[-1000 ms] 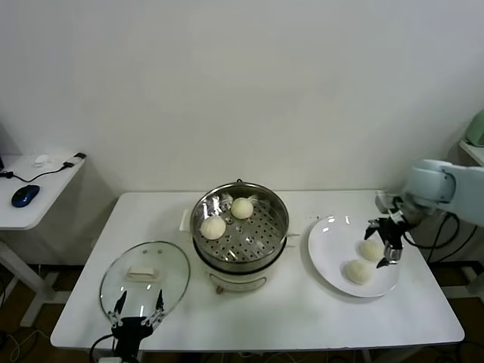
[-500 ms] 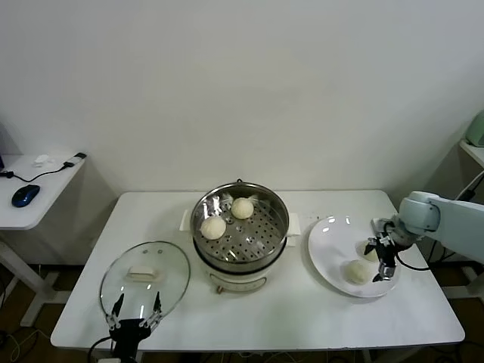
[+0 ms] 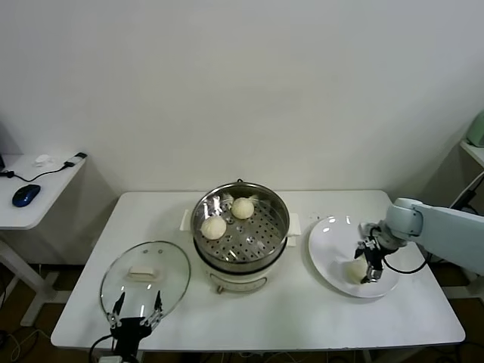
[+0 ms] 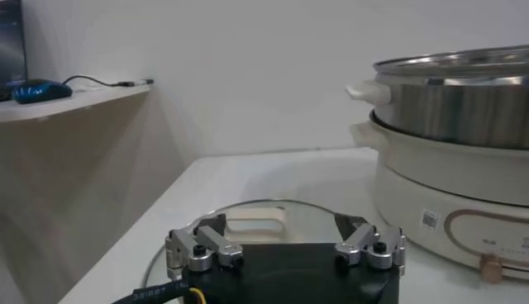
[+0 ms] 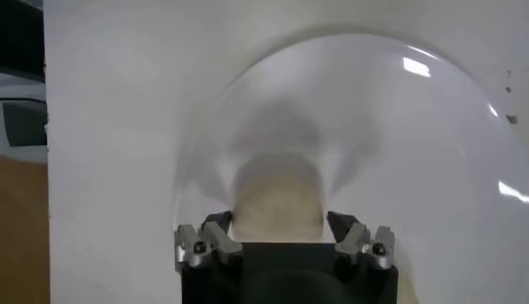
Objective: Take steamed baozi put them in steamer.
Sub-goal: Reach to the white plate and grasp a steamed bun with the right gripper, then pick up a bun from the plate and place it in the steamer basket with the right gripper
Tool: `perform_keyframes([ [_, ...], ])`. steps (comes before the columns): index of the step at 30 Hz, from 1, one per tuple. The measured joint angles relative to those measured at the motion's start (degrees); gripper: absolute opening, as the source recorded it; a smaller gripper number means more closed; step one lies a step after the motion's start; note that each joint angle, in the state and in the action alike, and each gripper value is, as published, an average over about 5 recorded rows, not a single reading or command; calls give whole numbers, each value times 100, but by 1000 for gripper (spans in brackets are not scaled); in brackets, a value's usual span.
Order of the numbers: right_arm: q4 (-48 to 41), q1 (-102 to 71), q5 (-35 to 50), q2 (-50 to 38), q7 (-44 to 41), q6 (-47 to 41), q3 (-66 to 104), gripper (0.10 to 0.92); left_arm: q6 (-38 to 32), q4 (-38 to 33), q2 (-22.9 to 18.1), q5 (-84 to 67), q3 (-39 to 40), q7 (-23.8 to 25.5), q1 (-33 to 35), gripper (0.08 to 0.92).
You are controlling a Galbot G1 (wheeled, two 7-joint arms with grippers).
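Observation:
The steamer point(image 3: 240, 240) stands mid-table with two steamed baozi point(image 3: 213, 227) point(image 3: 242, 207) on its perforated tray. My right gripper point(image 3: 367, 263) is low over the white plate point(image 3: 327, 243), at a third baozi point(image 3: 352, 269). In the right wrist view this baozi point(image 5: 277, 194) sits between the spread fingers point(image 5: 216, 229) of the right gripper point(image 5: 279, 225), which is open. The fourth baozi is hidden behind the gripper. My left gripper point(image 3: 138, 311) is parked open at the table's front edge.
A round glass lid point(image 3: 145, 276) with a white knob lies at the front left, just beyond the left gripper point(image 4: 283, 228); it also shows in the left wrist view point(image 4: 273, 216) beside the steamer point(image 4: 463, 99). A side table with a mouse point(image 3: 25, 195) stands far left.
My right gripper has moved left and down across the plate, from beside the two baozi to straddling the nearer one. The left arm has not moved.

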Motion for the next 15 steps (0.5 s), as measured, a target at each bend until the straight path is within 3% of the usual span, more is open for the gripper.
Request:
perform_keyframes([
  [15, 235, 1532, 309, 375, -545, 326, -809, 679, 29, -126, 6, -3, 63, 9, 42, 823],
])
